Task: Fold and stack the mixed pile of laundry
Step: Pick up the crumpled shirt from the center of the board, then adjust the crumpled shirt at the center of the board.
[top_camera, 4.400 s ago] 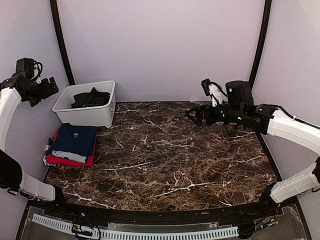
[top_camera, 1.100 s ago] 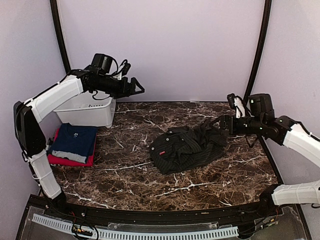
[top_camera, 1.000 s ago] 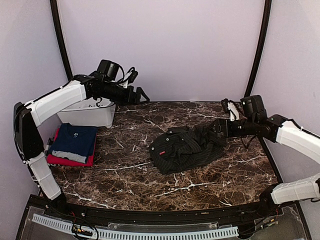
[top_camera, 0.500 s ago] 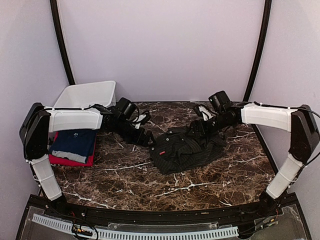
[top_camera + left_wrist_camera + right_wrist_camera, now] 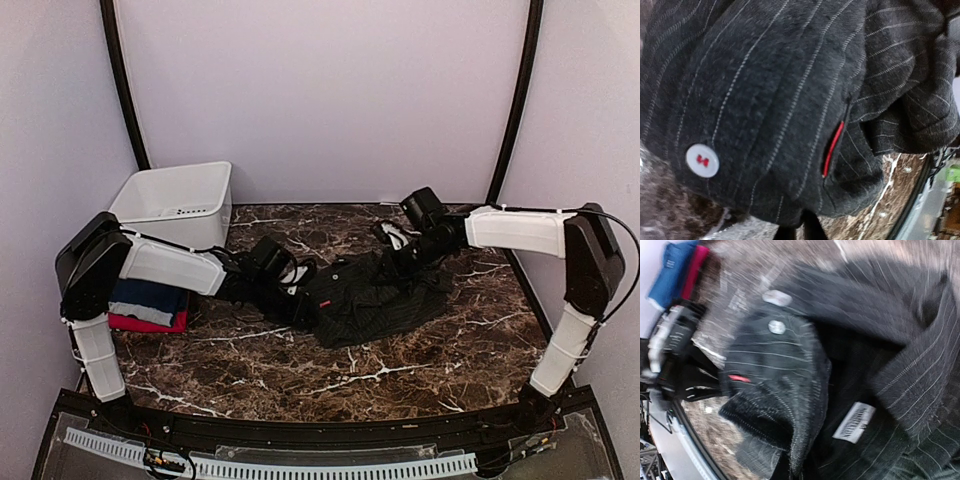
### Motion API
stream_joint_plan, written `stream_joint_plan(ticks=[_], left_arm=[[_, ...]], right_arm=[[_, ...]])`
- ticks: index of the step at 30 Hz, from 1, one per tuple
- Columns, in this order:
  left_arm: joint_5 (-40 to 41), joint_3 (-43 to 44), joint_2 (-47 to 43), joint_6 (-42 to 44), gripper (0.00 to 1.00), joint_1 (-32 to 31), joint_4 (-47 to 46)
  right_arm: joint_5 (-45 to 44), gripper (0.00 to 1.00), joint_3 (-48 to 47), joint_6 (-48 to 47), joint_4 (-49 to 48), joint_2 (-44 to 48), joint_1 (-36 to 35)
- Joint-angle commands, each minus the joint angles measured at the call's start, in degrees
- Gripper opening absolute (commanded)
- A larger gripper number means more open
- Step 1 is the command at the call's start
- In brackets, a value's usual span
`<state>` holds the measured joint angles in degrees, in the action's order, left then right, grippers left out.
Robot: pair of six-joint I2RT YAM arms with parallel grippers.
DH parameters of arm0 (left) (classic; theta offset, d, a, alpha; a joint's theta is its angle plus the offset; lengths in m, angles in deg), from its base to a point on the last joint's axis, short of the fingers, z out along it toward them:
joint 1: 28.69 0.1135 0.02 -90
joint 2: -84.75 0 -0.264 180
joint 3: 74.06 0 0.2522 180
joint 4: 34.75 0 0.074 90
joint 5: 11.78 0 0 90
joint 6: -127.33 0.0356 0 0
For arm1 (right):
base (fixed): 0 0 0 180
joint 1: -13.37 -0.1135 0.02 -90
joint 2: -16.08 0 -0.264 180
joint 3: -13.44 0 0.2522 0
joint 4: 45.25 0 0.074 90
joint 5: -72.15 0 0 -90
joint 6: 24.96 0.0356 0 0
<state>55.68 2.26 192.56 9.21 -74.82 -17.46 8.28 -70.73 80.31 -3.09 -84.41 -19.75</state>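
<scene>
Pinstriped shirt [image 5: 375,295] lies bunched up, right of the white bin [image 5: 175,200] and nearer us. Its long way runs away from the bin. Our left claw [image 5: 303,293] is at the bin-side end, and we cannot tell if it pinches. Our right claw [image 5: 398,265] squeezes cloth at the other end. We see no clothes in the bin. Blue and red shirts [image 5: 150,300] sit folded just in front of it.

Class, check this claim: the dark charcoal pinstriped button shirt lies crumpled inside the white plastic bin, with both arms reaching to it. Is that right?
No. The dark charcoal pinstriped button shirt lies crumpled on the brown marble table, not inside the white plastic bin, as the top external view shows. The left arm and right arm do reach it.
</scene>
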Motion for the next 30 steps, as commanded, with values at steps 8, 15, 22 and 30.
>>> stream_joint_plan(ticks=[8,15,22,30], left_arm=[[18.34,20.10,-23.32,12.25,0.00,0.25,12.64],[26.52,26.42,-32.79,15.42,0.00,0.25,12.39],[10.92,35.33,-30.08,18.95,0.00,0.25,20.55],[23.82,38.60,-23.51,16.66,0.62,2.35,28.75]], right_arm=[[0.15,0.00,-22.39,-0.28,-1.96,21.35,-1.47],[6.47,0.00,-41.69,-1.36,-0.57,21.74,-4.20],[-5.31,0.00,-40.92,-3.57,1.89,26.49,-3.87],[-16.14,0.00,-32.92,-1.24,5.45,30.19,4.97]])
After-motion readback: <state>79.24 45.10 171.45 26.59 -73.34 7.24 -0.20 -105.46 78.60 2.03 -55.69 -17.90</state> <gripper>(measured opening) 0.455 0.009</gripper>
